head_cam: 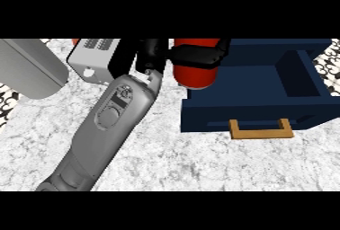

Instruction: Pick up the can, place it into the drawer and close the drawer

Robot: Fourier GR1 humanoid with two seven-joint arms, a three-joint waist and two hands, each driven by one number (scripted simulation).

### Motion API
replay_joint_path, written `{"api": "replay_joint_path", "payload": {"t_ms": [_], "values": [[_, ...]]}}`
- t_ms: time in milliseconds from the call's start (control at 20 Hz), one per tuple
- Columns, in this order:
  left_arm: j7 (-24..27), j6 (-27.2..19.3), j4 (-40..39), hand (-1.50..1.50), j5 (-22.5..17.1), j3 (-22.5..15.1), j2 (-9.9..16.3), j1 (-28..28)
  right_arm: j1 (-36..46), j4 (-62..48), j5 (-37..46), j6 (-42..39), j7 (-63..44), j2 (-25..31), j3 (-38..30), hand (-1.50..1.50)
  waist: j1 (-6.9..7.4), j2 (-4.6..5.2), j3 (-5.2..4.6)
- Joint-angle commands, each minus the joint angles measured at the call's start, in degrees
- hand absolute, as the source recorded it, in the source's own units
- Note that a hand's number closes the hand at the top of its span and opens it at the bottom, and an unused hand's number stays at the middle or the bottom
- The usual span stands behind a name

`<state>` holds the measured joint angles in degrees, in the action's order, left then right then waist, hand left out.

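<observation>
Black fingers (pixel 199 53) curled round red can (pixel 196 67), clamping its upper part. Hand (pixel 159 51) wraps it from left side, which hand cannot tell from arm's angle. Can upright-ish, held at left side of open navy drawer (pixel 256 114), overlapping drawer's edge. Tan handle (pixel 261 130) on drawer front, facing near side. Grey forearm (pixel 106 121) runs diagonally from lower left. White-grey appliance (pixel 96 58) behind wrist. Marble counter (pixel 199 166) beneath.

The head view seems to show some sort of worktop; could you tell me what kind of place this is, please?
Probably a kitchen counter: a speckled stone-like countertop, a dark blue drawer standing open with a wooden handle, and a red can.
</observation>
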<state>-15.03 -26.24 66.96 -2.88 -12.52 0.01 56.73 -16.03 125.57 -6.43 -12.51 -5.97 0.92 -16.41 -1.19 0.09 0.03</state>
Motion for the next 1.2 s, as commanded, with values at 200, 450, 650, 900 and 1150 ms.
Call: {"api": "replay_joint_path", "payload": {"t_ms": [200,450,650,900,1150], "values": [[-0.89,-4.37,-14.14,1.50,-4.81,-0.10,-0.01,15.91,-1.21,-1.11,1.75,0.46,3.06,-0.88,1.74,-1.50,-0.81,0.15,0.03],[-0.52,-8.46,-20.21,1.50,-10.24,-5.34,-0.01,20.92,2.62,-3.22,2.05,1.16,1.03,-0.44,1.72,-1.50,-1.34,0.29,0.05],[1.48,-8.79,-25.23,1.50,-12.38,-6.95,-0.01,24.13,1.44,-1.16,2.95,3.73,-0.08,-0.89,5.83,-1.50,-1.61,0.35,0.06],[6.39,-5.66,-33.19,1.50,-15.92,-5.87,-0.01,26.99,6.38,-4.34,0.62,1.98,-0.56,1.28,0.97,-1.50,-2.20,0.82,0.08],[8.56,-5.87,-37.26,1.50,-17.56,-7.99,-0.01,28.10,0.91,1.25,2.17,1.00,-1.43,-0.43,3.63,-1.50,-2.28,0.57,0.06]]}}
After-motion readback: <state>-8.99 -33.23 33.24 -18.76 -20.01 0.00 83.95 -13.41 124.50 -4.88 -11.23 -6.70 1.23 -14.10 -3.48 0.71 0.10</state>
